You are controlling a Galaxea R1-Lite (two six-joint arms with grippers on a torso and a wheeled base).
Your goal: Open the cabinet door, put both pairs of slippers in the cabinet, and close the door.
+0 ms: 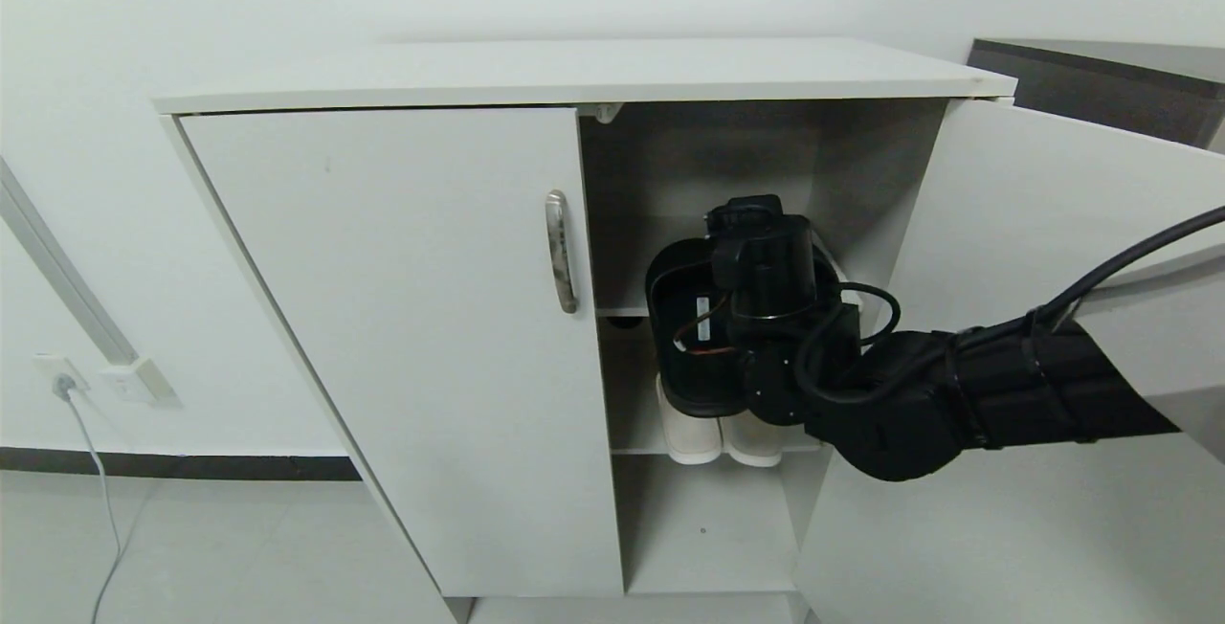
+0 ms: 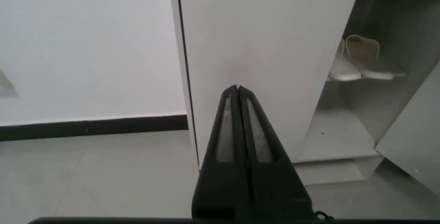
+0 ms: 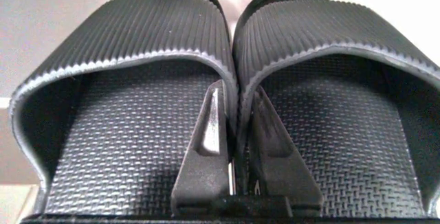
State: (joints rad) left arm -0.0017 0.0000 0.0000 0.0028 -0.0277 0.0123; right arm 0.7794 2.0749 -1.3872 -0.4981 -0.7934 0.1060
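Cabinet: R door swung wide open, L door shut, w/ handle on its inner edge. R end effector is in the open half. Its fingers are nearly together, pinching the touching inner strap edges of the black slippers. Pair is side by side at upper shelf level; can't tell if it rests there. White slippers sit on the lower shelf, at 6 o'clock of the black pair. L end effector is fully closed and empty, low in front of L door.
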